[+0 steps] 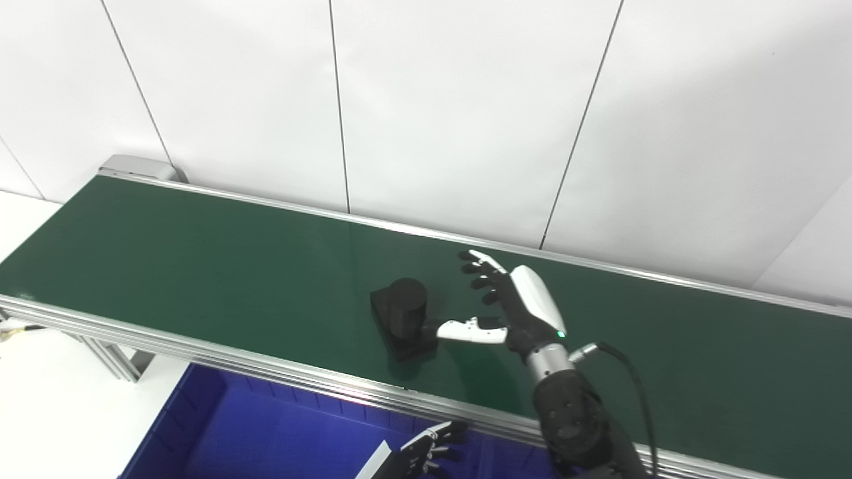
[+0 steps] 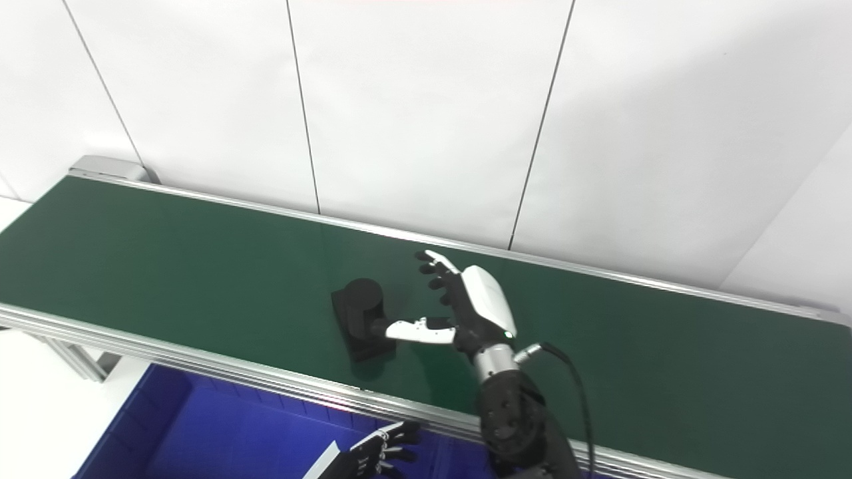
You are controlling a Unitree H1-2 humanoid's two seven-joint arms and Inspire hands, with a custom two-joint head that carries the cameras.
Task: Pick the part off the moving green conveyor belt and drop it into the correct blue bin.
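Spanning white-panelled wall (image 1: 459,106), green conveyor belt (image 1: 200,266), black part (image 1: 403,316)

Bright, even overhead light, soft shadows, both views sharp

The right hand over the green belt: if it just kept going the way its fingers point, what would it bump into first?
Probably nothing on the belt. The right hand points up toward the belt's far rail and wall; the black part sits left, by its thumb. Depth is uncertain.
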